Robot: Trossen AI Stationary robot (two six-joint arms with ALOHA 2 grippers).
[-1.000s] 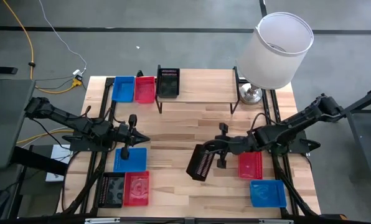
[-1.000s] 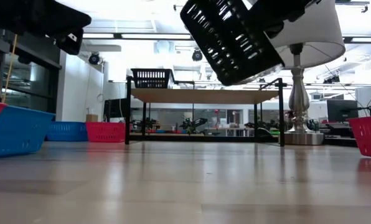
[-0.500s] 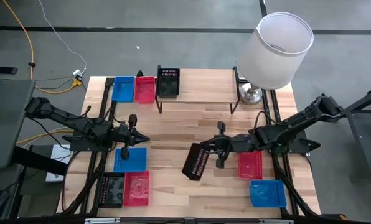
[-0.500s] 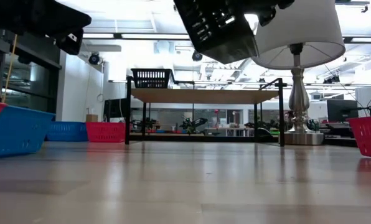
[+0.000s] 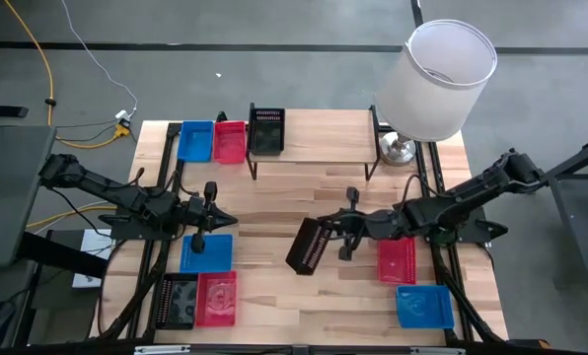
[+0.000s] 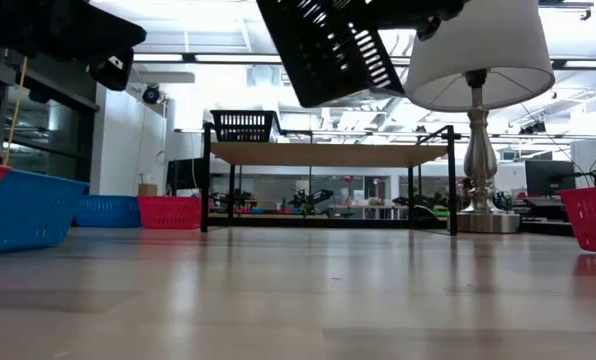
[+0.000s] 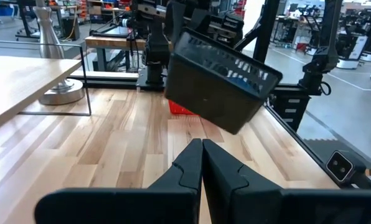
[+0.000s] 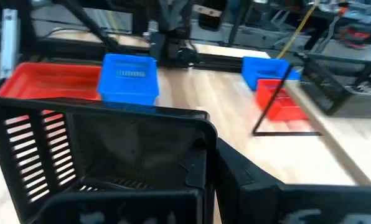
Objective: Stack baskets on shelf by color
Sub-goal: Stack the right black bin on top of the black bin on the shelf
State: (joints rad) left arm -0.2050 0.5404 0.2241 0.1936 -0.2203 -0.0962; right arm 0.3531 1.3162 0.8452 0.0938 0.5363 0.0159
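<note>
My right gripper [image 5: 339, 237] is shut on a black basket [image 5: 309, 245], high above the table's middle; the low view shows that basket [image 6: 328, 45] tilted in the air. The shelf [image 5: 319, 138] stands at the far edge with another black basket [image 5: 266, 128] resting on its left end. A blue basket [image 5: 195, 141] and a red basket [image 5: 230, 141] sit on the table left of the shelf. My left gripper [image 5: 223, 219] is shut and waits above the far end of a blue basket [image 5: 206, 253]. My right gripper pinches the black basket by one wall at its rim [image 8: 201, 155], at the end nearest the arm. One finger [image 8: 248, 180] shows outside the wall; the other shows inside the basket. The fingers come from the table's right. The basket is lifted clear and tilted, reaching left of the fingers.
A lamp [image 5: 442, 79] stands at the shelf's right end. A black basket [image 5: 179, 301] and a red basket [image 5: 216, 298] sit at the near left; a red basket [image 5: 397, 260] and a blue basket [image 5: 423, 306] sit at the near right, under the right arm.
My right gripper has risen and moved a little toward the table's left and far edges, carrying the black basket with it. The basket has turned in the hold and now hangs higher and farther left in the low view. The left arm has kept still.
</note>
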